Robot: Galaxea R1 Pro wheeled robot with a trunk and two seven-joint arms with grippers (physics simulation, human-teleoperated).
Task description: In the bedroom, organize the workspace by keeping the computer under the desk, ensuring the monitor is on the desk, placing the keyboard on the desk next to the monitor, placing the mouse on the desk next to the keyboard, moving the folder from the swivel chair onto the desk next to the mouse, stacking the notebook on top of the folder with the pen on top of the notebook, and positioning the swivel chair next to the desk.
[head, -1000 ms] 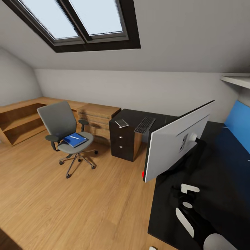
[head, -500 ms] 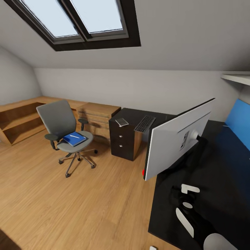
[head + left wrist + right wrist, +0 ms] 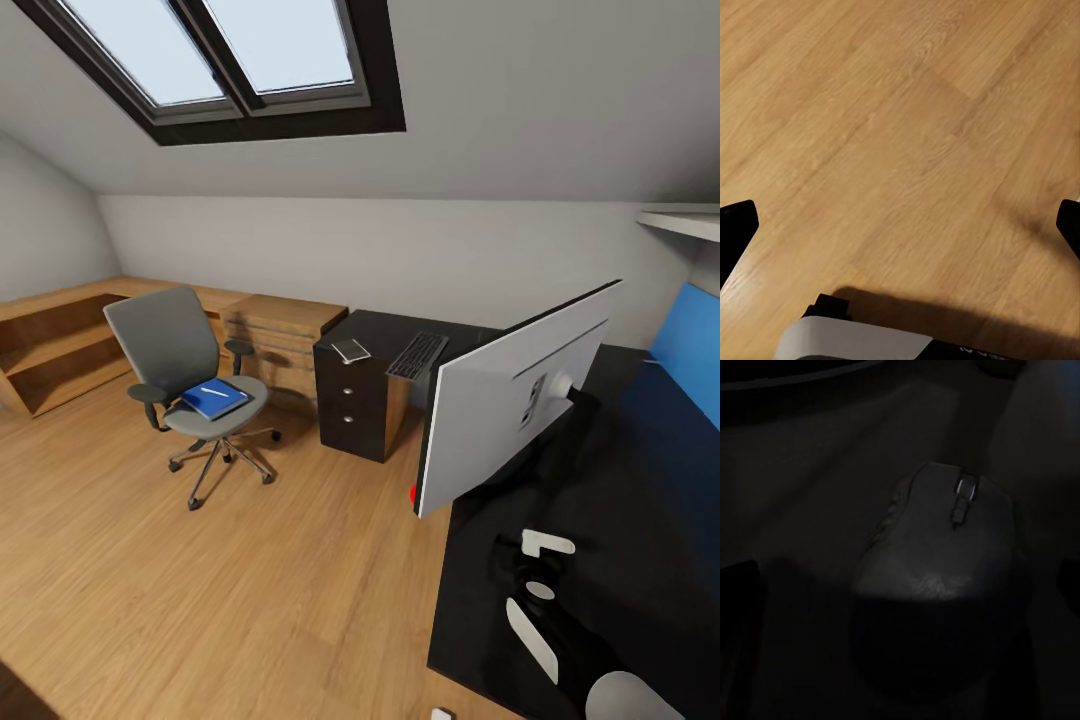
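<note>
The monitor stands on the black desk, its pale back towards me. Further along the desktop lies the keyboard. The swivel chair stands out on the floor, apart from the desk, with the blue notebook on its seat and the pen on top. I cannot make out the folder under them. My right arm reaches over the near desk end. The right gripper is open just above the dark mouse. My left gripper hangs open over bare floor.
A small flat grey rectangle lies on the desk's drawer unit. A light wooden dresser and low wooden shelving line the far wall. A blue panel borders the desk at right. Wide wooden floor separates me from the chair.
The whole picture has drifted very slightly, so the camera has moved a little. Chair, monitor and both arms stay as they were.
</note>
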